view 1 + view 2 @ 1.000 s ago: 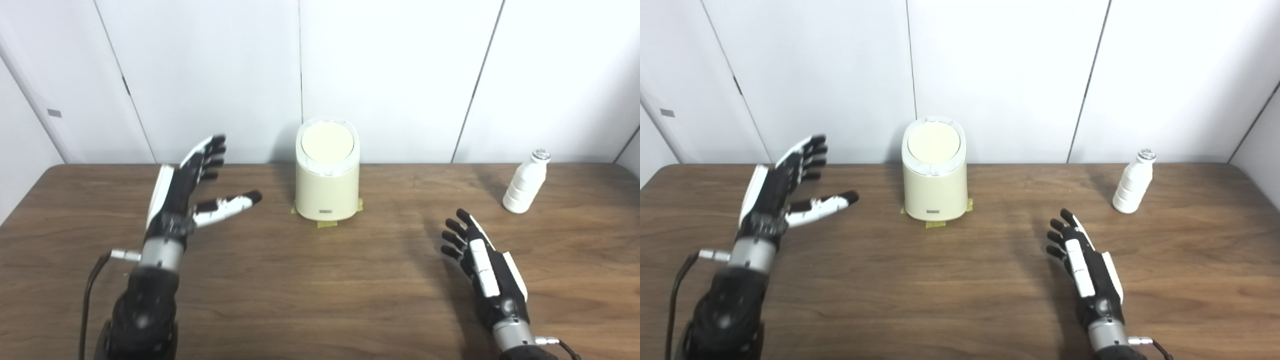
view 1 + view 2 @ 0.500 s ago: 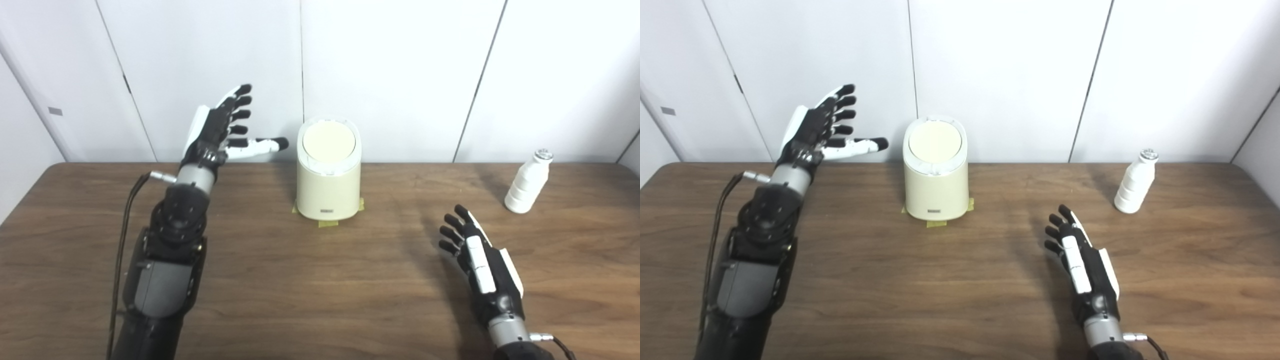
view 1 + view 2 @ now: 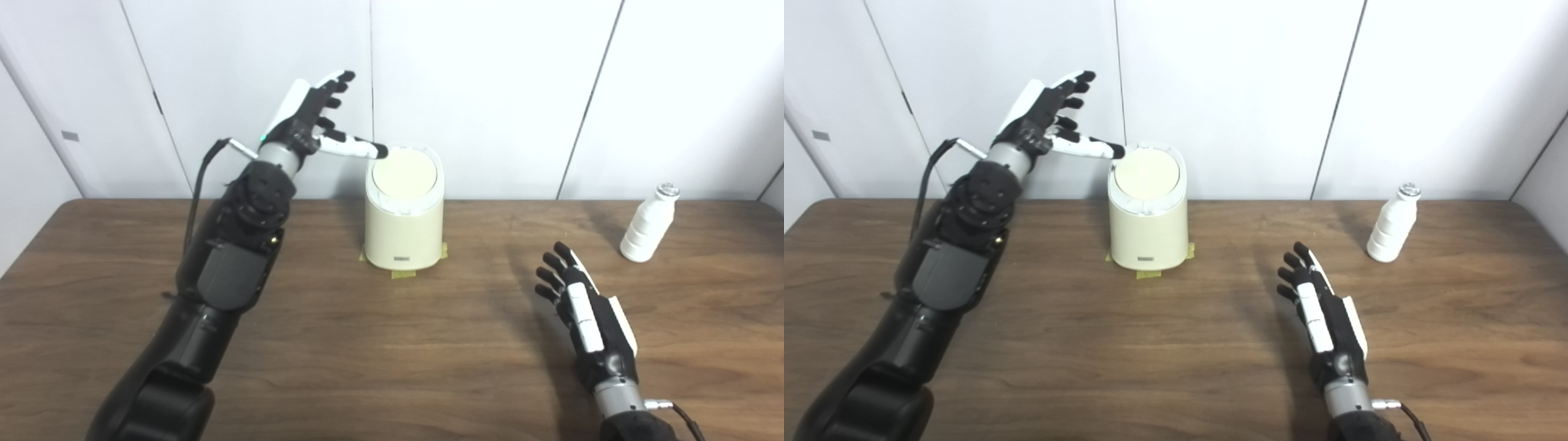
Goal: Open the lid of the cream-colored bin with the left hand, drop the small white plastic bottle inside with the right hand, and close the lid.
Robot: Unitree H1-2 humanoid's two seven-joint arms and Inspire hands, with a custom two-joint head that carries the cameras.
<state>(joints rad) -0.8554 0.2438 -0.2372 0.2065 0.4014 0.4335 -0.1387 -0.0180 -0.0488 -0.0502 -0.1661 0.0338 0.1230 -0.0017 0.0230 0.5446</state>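
Left eye view: the left hand [image 3: 306, 119] has risen a little and swung in toward the cream-colored bin [image 3: 404, 208]. Its fingers are spread, holding nothing, and the thumb tip now reaches the left rim of the round lid [image 3: 404, 173], which is still shut. Whether it actually touches, I cannot tell. So the opening step looks about to start.

Right eye view: the right hand [image 3: 1323, 312] has hardly shifted, hovering low over the wooden table [image 3: 1151, 355], open and empty. The small white plastic bottle [image 3: 1390, 223] stands upright near the table's far right edge, well apart from the bin and untouched; its turn likely comes after the lid.
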